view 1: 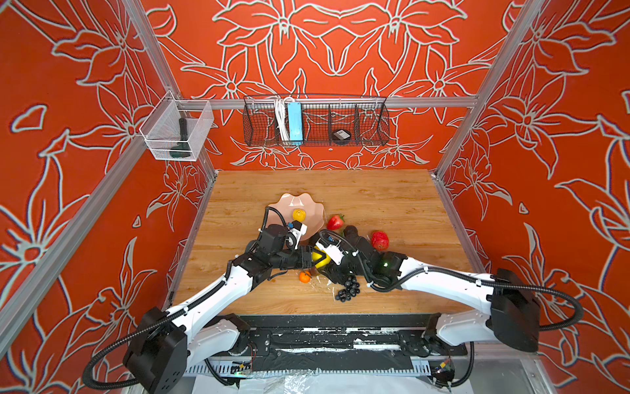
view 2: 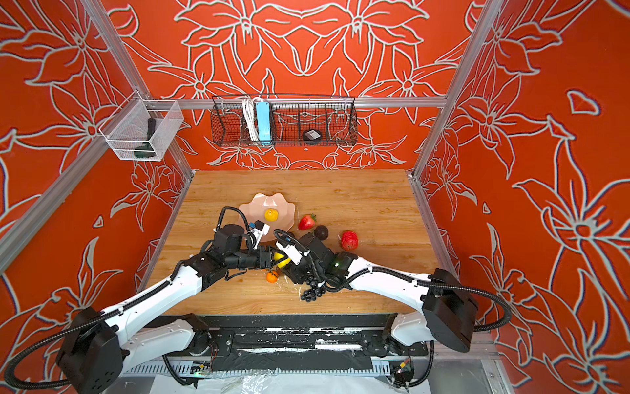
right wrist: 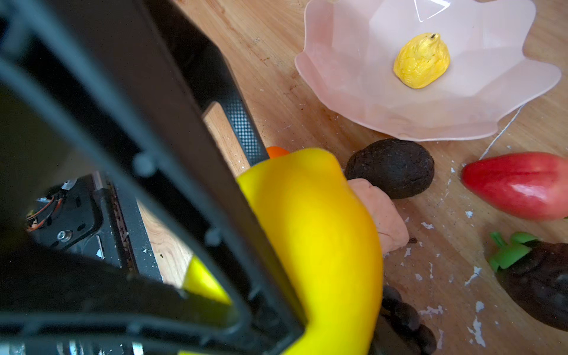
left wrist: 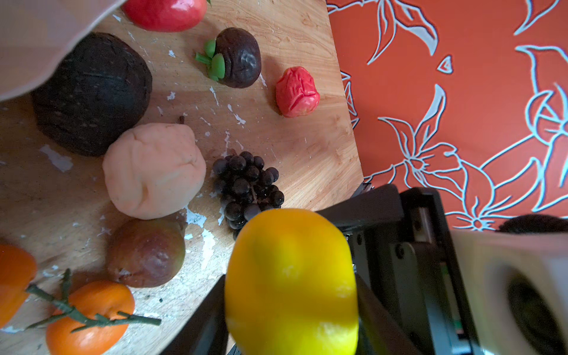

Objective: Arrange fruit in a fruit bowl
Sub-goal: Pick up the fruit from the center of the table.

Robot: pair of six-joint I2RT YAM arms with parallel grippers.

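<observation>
The left claw (left wrist: 290, 276) pinched the lemon (view 1: 323, 260) above the desk (view 1: 375, 204); the right claw (view 1: 328, 263) was right beside it, grip unclear. The fruit bowl (view 1: 283, 204), at its centre, held one small yellow fruit (view 1: 299, 215).

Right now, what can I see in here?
Scalloped plastic bowl: one, pale pink, mid-table.
Lumpy little fruit: one, yellow, in bowl.
Smooth lemon: one, yellow, aloft between grippers.
Strawberry: one, red, beside bowl.
Wrinkled fruit: one, red, farther right.
Leafy-capped fruit: one, dark brown, between them.
Rough avocado: one, blackish, by bowl.
Lumpy piece: one, cream, beside avocado.
Pear-like fruit: one, brown, beside that.
Twigged oranges: two, orange, table front.
Grape bunch: one, purple, table front.
Wire baskets: two, black, white, walls.
Left gripper, right gripper: two, black, at lemon.
</observation>
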